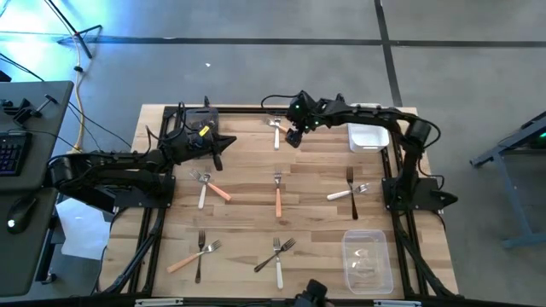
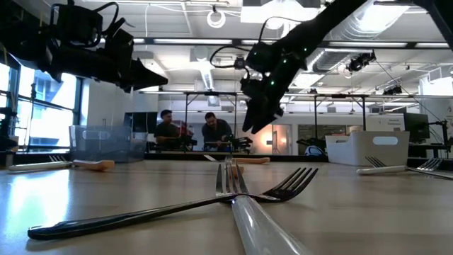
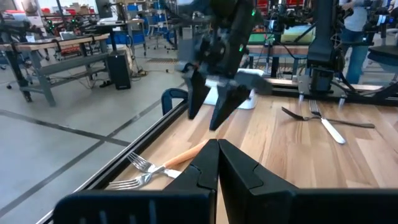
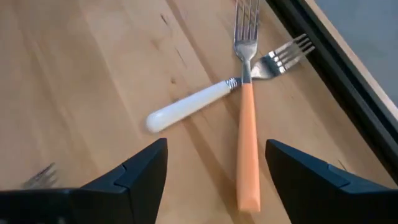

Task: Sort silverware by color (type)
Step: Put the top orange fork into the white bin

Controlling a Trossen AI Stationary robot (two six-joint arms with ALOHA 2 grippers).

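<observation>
Silverware lies scattered over the wooden table [image 1: 247, 170]. At the far edge a white-handled fork [image 4: 186, 106] and an orange-handled fork [image 4: 247, 143] lie crossed near their necks, also visible in the high view [image 1: 275, 133]. My right gripper [image 4: 216, 146] hangs open above this pair, slanting down, one finger to each side of the orange handle and clear of both forks. It also shows in the high view [image 1: 293, 135]. My left gripper [image 1: 229, 141] is shut and empty, held level above the far left of the table.
Other forks lie in crossed pairs at mid left [image 1: 207, 188], mid right [image 1: 350, 189], near left [image 1: 196, 254] and near centre [image 1: 277, 254]; one orange fork [image 1: 278, 198] lies alone. A white bin [image 1: 368, 136] stands far right, a clear bin [image 1: 367, 260] near right.
</observation>
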